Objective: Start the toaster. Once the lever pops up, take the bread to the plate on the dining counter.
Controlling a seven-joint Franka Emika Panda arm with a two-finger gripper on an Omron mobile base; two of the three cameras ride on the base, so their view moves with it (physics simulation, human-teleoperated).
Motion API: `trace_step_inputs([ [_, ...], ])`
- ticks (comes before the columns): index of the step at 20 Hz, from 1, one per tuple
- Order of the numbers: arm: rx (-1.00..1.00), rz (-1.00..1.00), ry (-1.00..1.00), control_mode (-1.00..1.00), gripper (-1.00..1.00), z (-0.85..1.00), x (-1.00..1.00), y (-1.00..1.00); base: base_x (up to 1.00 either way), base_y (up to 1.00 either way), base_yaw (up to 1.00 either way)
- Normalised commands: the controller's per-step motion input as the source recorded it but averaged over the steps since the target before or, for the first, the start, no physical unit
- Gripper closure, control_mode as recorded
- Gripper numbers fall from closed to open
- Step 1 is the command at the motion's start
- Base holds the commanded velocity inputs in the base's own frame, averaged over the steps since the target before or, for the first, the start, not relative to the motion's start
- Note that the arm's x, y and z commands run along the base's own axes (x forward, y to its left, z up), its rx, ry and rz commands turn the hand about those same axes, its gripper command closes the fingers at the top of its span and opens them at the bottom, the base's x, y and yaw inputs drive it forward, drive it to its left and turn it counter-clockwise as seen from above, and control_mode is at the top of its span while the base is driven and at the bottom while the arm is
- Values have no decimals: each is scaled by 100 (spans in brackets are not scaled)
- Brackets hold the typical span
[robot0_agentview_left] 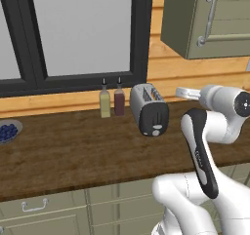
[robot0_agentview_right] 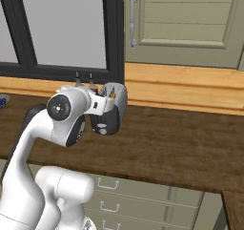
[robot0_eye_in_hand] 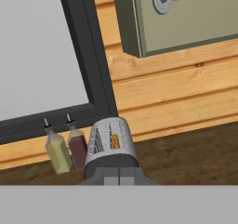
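The small silver toaster (robot0_agentview_left: 148, 107) stands on the wood counter with its black end panel facing me. The pale lever (robot0_agentview_left: 156, 132) sits low on that panel. In the hand view an orange-brown edge of the bread (robot0_eye_in_hand: 114, 141) shows in one slot of the toaster (robot0_eye_in_hand: 111, 148). My gripper (robot0_agentview_left: 178, 91) hovers just right of the toaster at the height of its top. Its fingertips (robot0_eye_in_hand: 111, 181) are shut together with nothing between them. The plate and the dining counter are out of view.
Behind the toaster's left side stand a yellow-green bottle (robot0_agentview_left: 105, 105) and a dark red bottle (robot0_agentview_left: 119, 102). A grey bowl of blue berries (robot0_agentview_left: 7, 130) sits at the counter's far left. A wall cabinet (robot0_agentview_left: 210, 19) hangs above right, beside a dark-framed window (robot0_agentview_left: 83, 34).
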Motion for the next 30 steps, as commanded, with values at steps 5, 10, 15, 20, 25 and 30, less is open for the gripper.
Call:
trace_step_inputs([
  [5, 0, 0, 0, -100, 100, 0, 0, 0, 0, 0, 0],
  [10, 0, 0, 0, -100, 100, 0, 0, 0, 0, 0, 0],
  [15, 0, 0, 0, -100, 100, 0, 0, 0, 0, 0, 0],
  [20, 0, 0, 0, -100, 100, 0, 0, 0, 0, 0, 0],
  [25, 0, 0, 0, -100, 100, 0, 0, 0, 0, 0, 0],
  [30, 0, 0, 0, -100, 100, 0, 0, 0, 0, 0, 0],
])
